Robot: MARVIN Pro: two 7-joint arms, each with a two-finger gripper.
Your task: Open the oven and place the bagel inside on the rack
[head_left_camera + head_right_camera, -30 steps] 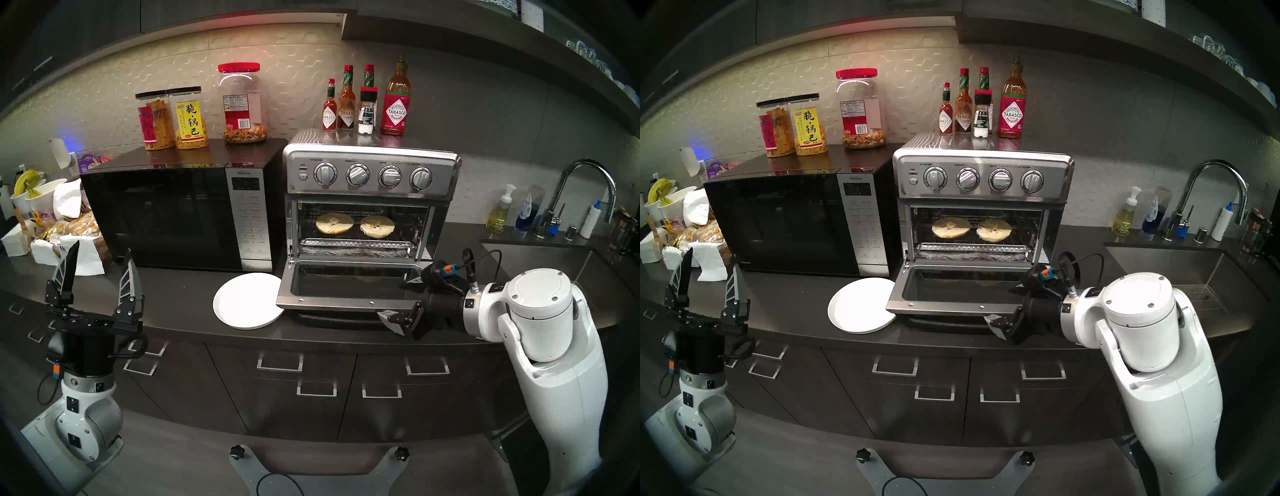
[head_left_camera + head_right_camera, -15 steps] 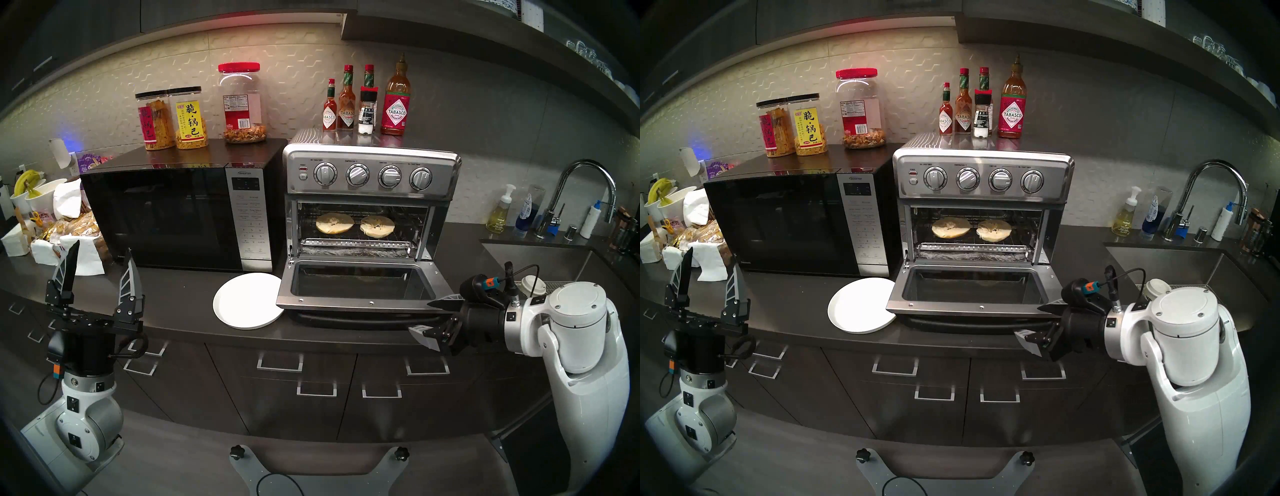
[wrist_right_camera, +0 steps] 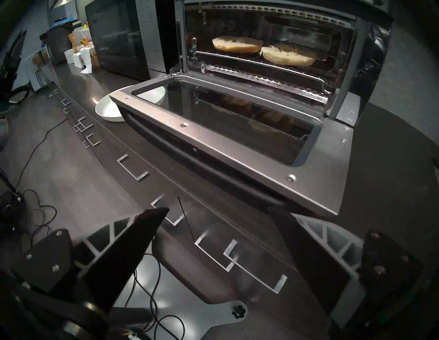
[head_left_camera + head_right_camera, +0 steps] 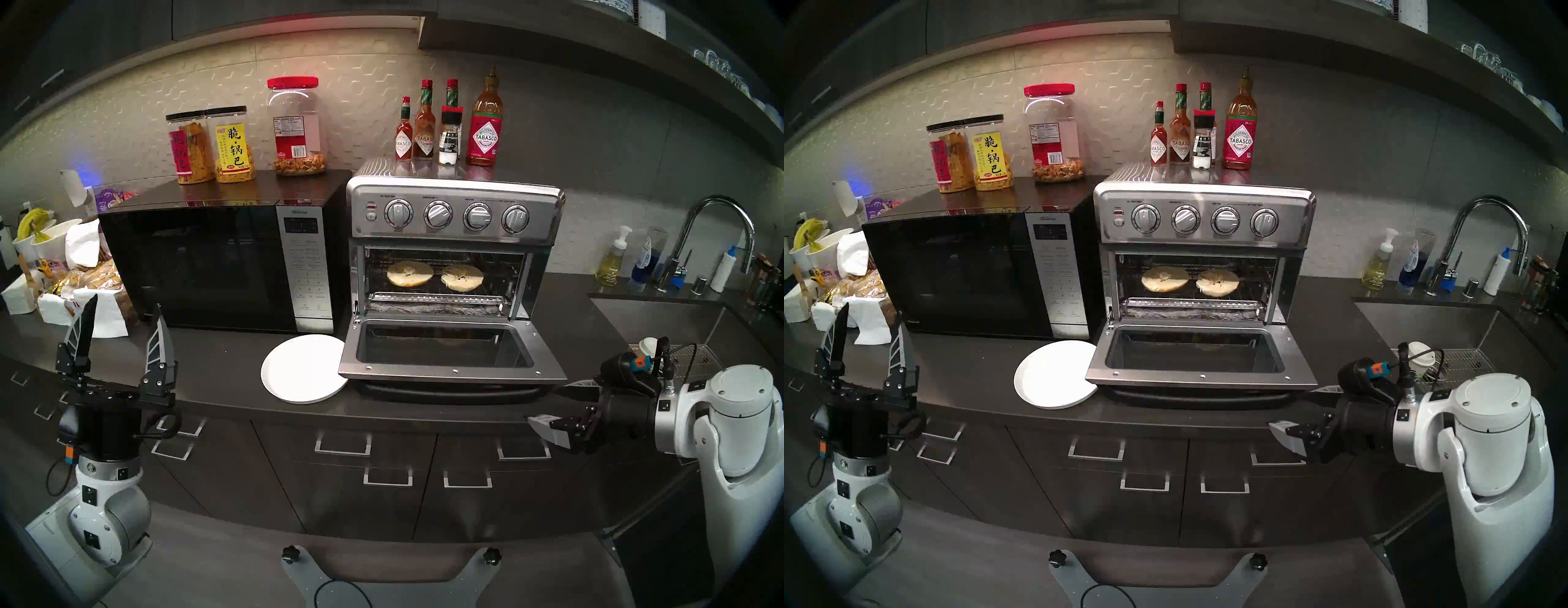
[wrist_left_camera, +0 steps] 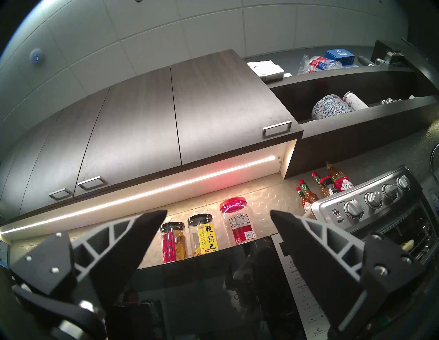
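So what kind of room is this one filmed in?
A kitchen, probably a shared office one: a microwave and toaster oven on a dark counter, and a sink with tap to the right.

My kitchen is dim; most light comes from the LED strip (image 5: 190,182) under the cabinets, glowing pinkish on the backsplash. The dark surface (image 4: 220,373) gives soft reflections. Fisheye bending and black rims frame every view. My right wrist view is slightly smeared on the drawer handles (image 3: 213,254).

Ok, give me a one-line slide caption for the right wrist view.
Two bagel halves on the rack of the open oven, empty plate beside its lowered door.
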